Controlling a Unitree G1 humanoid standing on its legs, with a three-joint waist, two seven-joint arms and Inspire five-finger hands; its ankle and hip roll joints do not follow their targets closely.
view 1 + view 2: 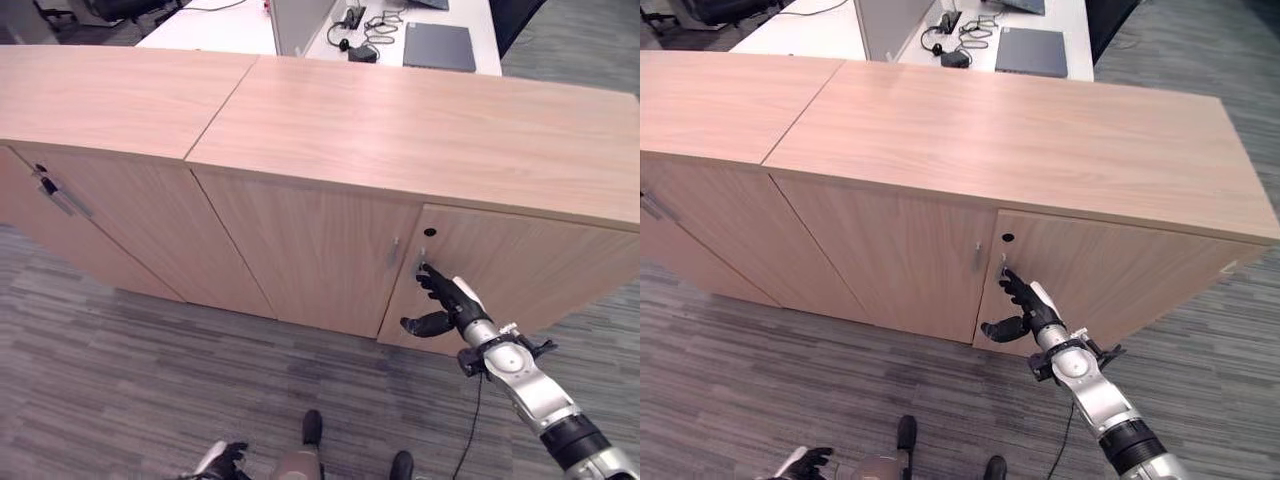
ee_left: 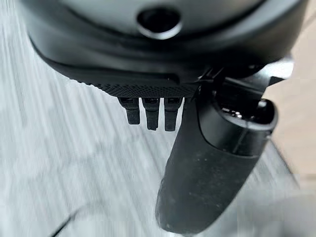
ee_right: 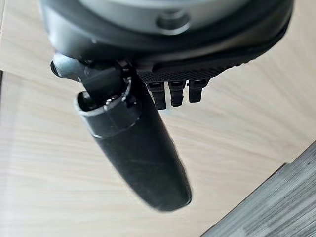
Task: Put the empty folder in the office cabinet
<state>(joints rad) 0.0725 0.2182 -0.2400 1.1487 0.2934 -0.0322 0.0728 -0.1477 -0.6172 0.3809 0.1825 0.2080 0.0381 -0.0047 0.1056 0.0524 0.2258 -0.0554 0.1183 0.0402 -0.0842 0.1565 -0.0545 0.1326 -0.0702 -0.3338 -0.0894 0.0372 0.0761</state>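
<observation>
Presently, the office cabinet [image 1: 400, 140] stands closed; right robot hand [image 1: 447, 300], fingers extended and holding nothing, touches the door handle [image 1: 421, 266]. Left robot hand [image 2: 207, 163] hangs relaxed, empty. Folder unseen. Risk: fingertips slipping off the slim handle.

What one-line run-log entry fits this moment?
right hand: fingertips at cabinet door handle | door: closed | left hand: idle, low

Grey striped carpet [image 1: 150, 360] covers the near floor. Beyond the wooden units, a white bench [image 1: 230, 25] stands far off, carrying a grey laptop [image 1: 438, 46] and cables [image 1: 360, 40].
</observation>
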